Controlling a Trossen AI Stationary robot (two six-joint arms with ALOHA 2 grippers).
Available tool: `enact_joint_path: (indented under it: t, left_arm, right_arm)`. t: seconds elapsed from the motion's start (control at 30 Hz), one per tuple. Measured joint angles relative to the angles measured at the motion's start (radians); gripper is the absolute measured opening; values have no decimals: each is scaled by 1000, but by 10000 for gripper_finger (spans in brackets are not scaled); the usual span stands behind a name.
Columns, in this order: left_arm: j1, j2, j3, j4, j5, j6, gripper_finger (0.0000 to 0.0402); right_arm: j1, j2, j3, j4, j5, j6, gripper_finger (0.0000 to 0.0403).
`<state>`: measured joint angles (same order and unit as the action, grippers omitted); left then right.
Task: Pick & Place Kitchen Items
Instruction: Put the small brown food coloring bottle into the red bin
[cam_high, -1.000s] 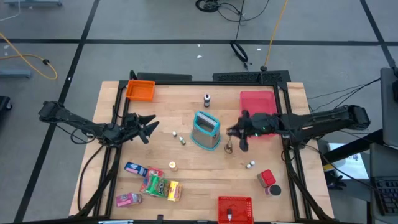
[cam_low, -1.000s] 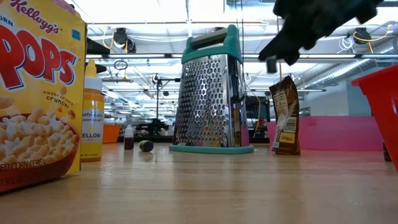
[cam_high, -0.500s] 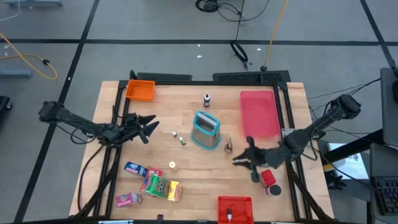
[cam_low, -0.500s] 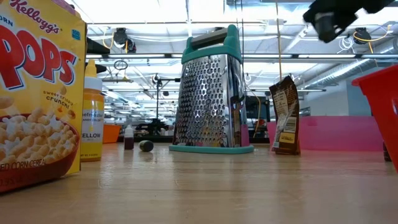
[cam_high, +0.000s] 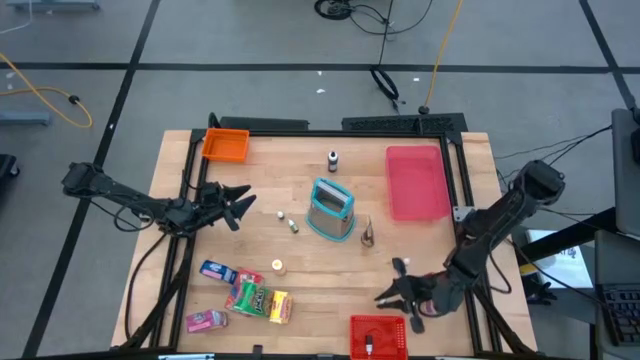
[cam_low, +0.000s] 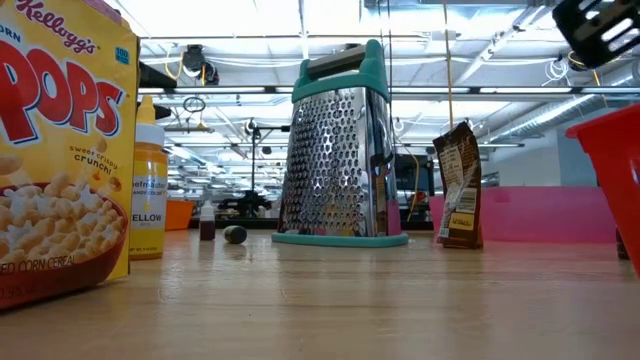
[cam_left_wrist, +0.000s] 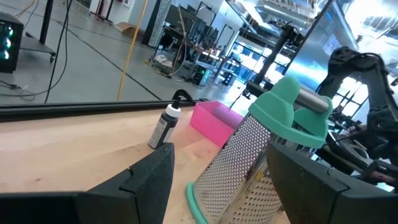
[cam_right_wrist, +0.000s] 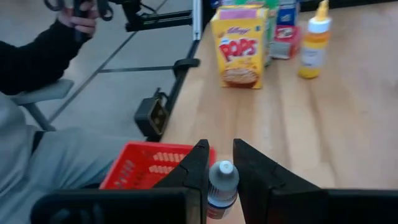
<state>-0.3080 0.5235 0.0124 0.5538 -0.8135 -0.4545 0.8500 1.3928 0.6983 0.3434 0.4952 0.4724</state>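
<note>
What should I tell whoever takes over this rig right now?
Right gripper: shut on a small white bottle, above the near edge of the table beside the red bin.
Left gripper: open, empty, waiting at the table's left side.
Still on the table: snack packets near left, dark bottle far middle, brown packet beside the grater, two tiny items left of the grater.
Done: bottle lifted. Left: drop it, then clear the rest.

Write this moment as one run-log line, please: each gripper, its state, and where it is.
left gripper: open, idle at table's left edge | right gripper: shut on small white bottle, beside red bin at near edge
</note>
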Motion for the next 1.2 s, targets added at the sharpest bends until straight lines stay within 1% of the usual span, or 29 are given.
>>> enact_joint_path:
  t: [0.17, 0.27, 0.4, 0.63, 0.97, 1.2]
  left_arm:
    - [0, 0, 0, -5, 0, -4, 255]
    - [0, 0, 0, -5, 0, -5, 255]
    - [0, 0, 0, -5, 0, -7, 255]
    - [0, 0, 0, -5, 0, -7, 255]
    - [0, 0, 0, -13, 0, -7, 255]
    - [0, 0, 0, -14, 0, -7, 255]
  right_arm:
    - [34, 60, 0, 81, -1, 26, 43]
    - [52, 104, 1, 132, -28, 38, 43]
    - [70, 154, 45, 125, -54, 40, 43]
    - [89, 240, 118, 62, -56, 15, 43]
    - [79, 252, 118, 39, -52, 18, 45]
    - [79, 252, 118, 39, -52, 14, 72]
